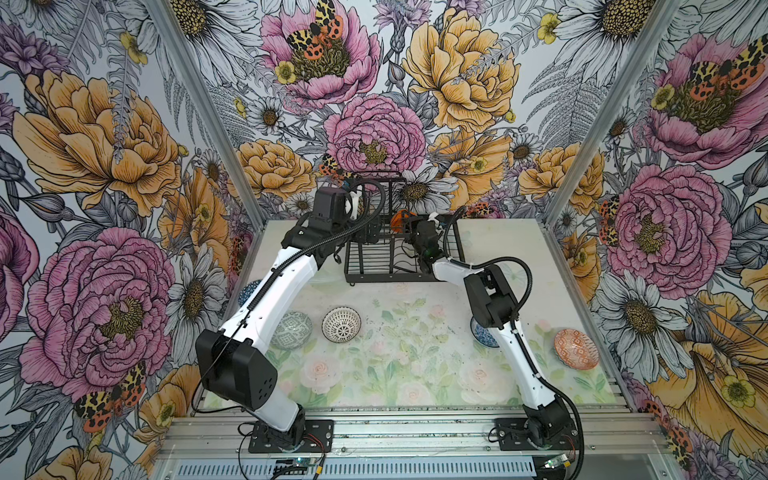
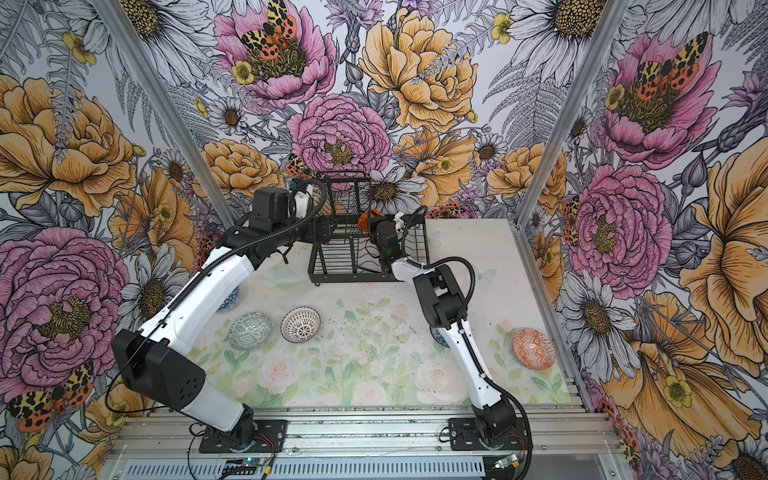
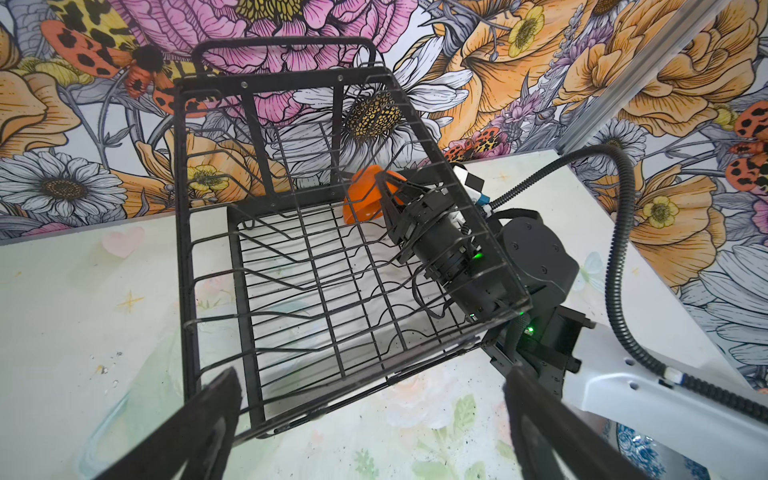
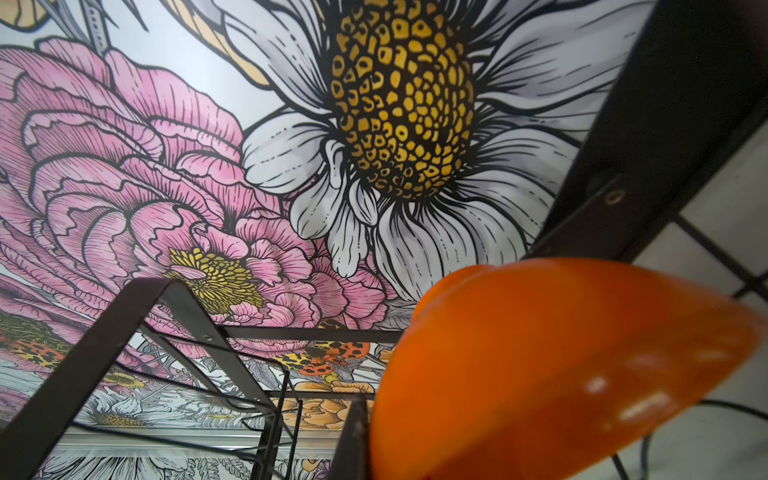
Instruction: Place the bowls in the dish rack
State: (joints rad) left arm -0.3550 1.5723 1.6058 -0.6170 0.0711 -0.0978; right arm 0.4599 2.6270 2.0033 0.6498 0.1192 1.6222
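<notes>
At the far left of the desk, a blue patterned bowl peeks out from behind the left arm. Next to it stand a grey-green bowl and a white bowl with black lattice, near each other and upright. Farther back, the left gripper hangs by the left side of the dish rack, its jaws spread wide and holding nothing. The black wire rack sits at the rear middle of the desk, with its raised basket tier toward the wall. Inside the rack, at its rear near the middle, the orange bowl is tipped on edge. The right gripper has its jaws pinched on the bowl's rim. Whether the bowl already rests on the wires cannot be told. Nearer the front, a blue-white floral bowl shows partly behind the right arm. A red-orange patterned bowl stands alone at the right edge.
</notes>
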